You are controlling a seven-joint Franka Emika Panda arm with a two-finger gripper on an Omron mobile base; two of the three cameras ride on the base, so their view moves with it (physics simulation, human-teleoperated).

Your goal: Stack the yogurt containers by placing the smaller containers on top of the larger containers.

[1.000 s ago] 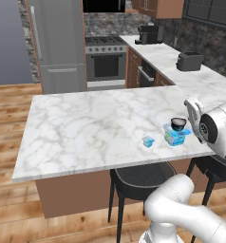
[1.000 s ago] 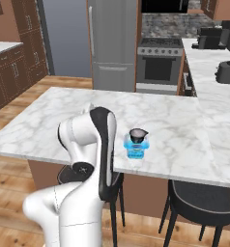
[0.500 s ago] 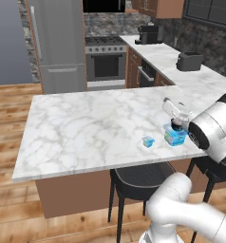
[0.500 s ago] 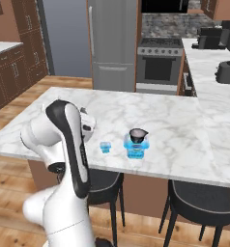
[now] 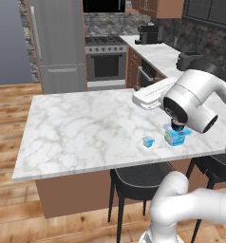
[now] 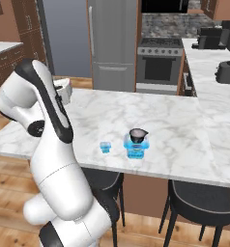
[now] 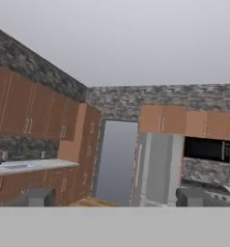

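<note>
The dark round cup (image 6: 137, 134) stands on top of the larger light-blue tub (image 6: 136, 150), near the front edge of the marble island. In the left base view my arm covers most of the cup, and the tub (image 5: 176, 137) shows below it. The tiny light-blue cup (image 6: 105, 147) sits alone on the marble just left of the stack, also seen as a small cup (image 5: 148, 141). My gripper (image 5: 142, 98) hangs above the counter, up and left of the stack, lying level. Its fingertips (image 7: 39, 197) stand wide apart, open, with nothing between them.
The marble island (image 5: 81, 128) stretches wide to the left of the tubs. Black stools (image 6: 204, 202) stand under its front edge. A fridge (image 5: 58, 42), an oven (image 5: 105, 64) and a back counter with a toaster (image 5: 188, 59) lie beyond.
The hand has swung up and left, away from the stack, and turned level. The dark cup stays on the tub; the tiny cup has not moved.
</note>
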